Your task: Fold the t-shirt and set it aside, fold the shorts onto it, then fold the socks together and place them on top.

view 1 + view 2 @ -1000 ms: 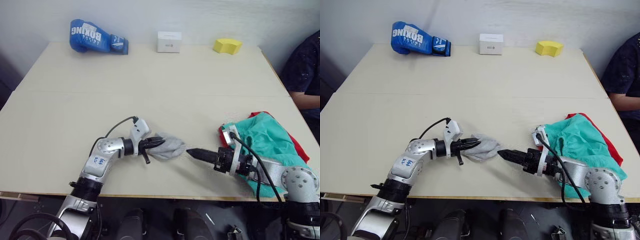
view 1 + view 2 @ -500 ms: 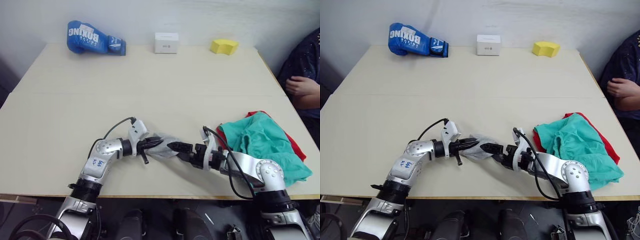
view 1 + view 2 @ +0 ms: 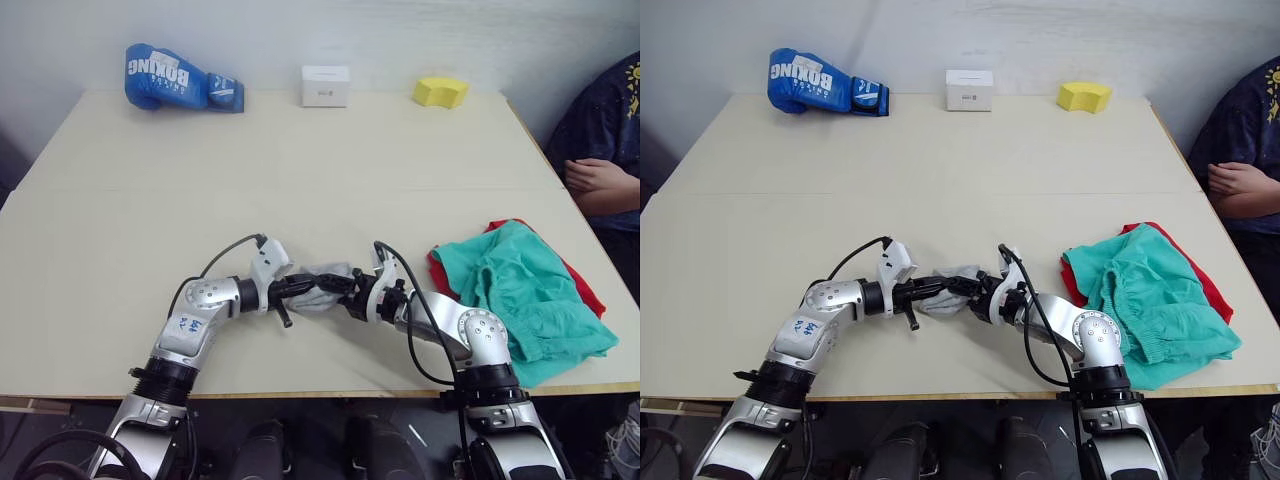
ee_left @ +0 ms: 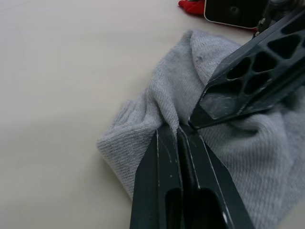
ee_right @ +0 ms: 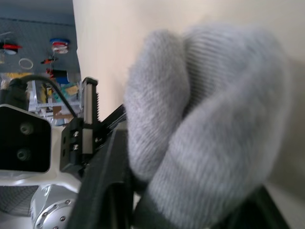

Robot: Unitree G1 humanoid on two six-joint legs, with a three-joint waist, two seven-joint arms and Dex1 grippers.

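– Socks [image 3: 318, 288] first: where do they lie, and which way?

– One grey bundle near the front edge of the table [image 3: 300, 160], its long axis running left to right, strung between the two grippers. I cannot separate a pair in the bunched knit.

– Left gripper?

– The left gripper [image 3: 298, 287] comes in from the left, and in its wrist view the two fingers [image 4: 164, 162] are pressed together on a ridge of the grey cloth.

– Right one?

– The right gripper [image 3: 347, 293] meets the bundle from the opposite end, its fingers dug into the knit; whether they have clamped, I cannot tell.

– Other garments?

– To the right, one teal-green shorts [image 3: 520, 290] crumpled on top of one red t-shirt [image 3: 583, 285], whose edge shows from beneath; both near the front right corner, apart from the bundle.

– Anything else around?

– Along the far edge: one blue boxing glove [image 3: 178, 78], one white box [image 3: 325, 86], one yellow block [image 3: 440, 91]. A person's forearm [image 3: 600, 180] rests at the right edge.
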